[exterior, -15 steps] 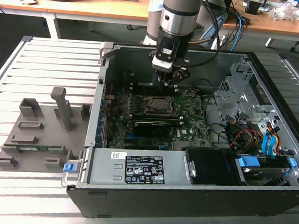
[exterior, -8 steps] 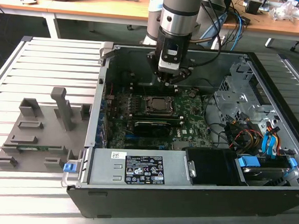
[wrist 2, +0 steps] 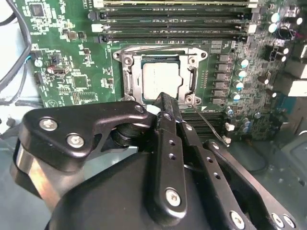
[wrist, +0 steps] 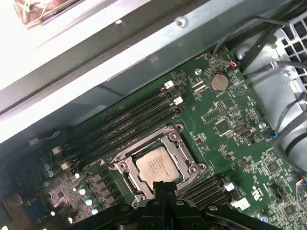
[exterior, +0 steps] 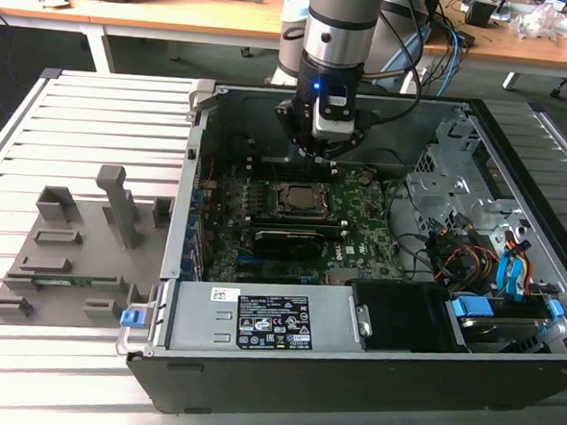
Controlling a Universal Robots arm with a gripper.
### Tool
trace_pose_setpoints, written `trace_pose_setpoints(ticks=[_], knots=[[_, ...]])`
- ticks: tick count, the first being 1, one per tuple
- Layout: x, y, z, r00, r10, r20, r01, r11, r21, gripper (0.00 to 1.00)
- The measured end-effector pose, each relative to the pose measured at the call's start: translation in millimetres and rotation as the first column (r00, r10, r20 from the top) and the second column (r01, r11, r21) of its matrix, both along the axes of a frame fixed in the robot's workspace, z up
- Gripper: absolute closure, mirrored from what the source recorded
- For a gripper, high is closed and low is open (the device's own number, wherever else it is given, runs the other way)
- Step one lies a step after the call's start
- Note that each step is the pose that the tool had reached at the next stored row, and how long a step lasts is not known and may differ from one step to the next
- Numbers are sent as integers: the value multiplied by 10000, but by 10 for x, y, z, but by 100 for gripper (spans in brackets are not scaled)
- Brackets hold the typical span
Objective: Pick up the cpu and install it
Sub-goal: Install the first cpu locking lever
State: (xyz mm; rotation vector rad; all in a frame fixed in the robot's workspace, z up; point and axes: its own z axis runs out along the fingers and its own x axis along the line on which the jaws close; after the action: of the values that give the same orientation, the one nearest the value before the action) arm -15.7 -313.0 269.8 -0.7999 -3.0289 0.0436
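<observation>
The cpu (wrist 2: 163,80) sits inside the socket (wrist 2: 125,76) on the board (wrist 2: 72,57), silver top up and apparently flat in both wrist views. The gripper (wrist 2: 163,98) hangs above the case (exterior: 504,380) with its fingers drawn together and nothing between them; its tip lies over the socket, so the cpu is below the tip, apart from it.

Risks, as judged: whether the chip is fully seated cannot be confirmed from these views. Any descent here puts the tip on the cpu, the socket frame or the thin latch wire (wrist 2: 211,124) beside it, which may bend. A sideways nudge could tilt the chip on its contacts.
</observation>
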Motion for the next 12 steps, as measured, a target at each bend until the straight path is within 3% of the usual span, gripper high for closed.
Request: trace_pose_setpoints(ticks=[7,12], knots=[[1,0,0,9946,1042,0,-1042,9946,0,89],[1,0,0,9847,1741,1,-1741,9847,0,89]])
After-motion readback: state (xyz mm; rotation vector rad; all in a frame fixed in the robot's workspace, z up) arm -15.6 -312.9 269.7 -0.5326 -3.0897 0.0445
